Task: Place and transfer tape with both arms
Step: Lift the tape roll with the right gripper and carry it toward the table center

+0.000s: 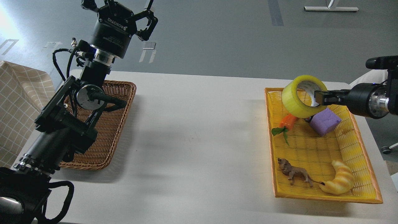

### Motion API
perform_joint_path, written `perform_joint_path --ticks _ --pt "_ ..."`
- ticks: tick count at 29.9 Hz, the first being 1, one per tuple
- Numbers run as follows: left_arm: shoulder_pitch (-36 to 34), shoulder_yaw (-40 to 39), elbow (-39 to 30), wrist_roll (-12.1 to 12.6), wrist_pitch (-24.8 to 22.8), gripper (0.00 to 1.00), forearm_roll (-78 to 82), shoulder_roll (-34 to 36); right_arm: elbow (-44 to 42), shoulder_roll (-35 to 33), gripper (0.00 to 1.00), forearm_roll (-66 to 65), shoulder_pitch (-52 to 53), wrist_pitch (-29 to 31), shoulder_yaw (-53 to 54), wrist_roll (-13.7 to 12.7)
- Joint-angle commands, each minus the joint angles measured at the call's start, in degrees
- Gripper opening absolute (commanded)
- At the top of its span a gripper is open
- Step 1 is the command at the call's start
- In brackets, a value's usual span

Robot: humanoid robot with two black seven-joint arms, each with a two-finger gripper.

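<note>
The yellow tape roll (pixel 295 101) hangs in the air above the far end of the yellow basket (pixel 357 146). My right gripper (pixel 320 97) comes in from the right and is shut on the roll's rim, one finger inside the grey-white core. My left gripper (pixel 130 12) is raised high above the far end of the brown wicker basket (pixel 108 130) at the left. Its fingers are spread open and hold nothing.
In the yellow basket lie a toy carrot (pixel 287 121), a purple block (pixel 325 122), a toy lion (pixel 293 174) and a croissant toy (pixel 340 182). A checked cloth (pixel 18 102) hangs at the far left. The white table (pixel 199 140) spans between the baskets.
</note>
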Motion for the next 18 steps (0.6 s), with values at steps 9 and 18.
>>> perform_joint_path --ticks 9,18 --pt "-0.17 -0.01 -0.18 0.10 0.00 0.98 -0.01 -0.77 -5.16 16.59 0.00 -2.29 4.29 0.00 -2.04 -0.10" --pt "-0.53 0.07 -0.53 0.10 0.00 0.98 0.08 -1.04 -11.05 26.79 0.00 -2.56 7.20 0.00 -10.21 -0.10"
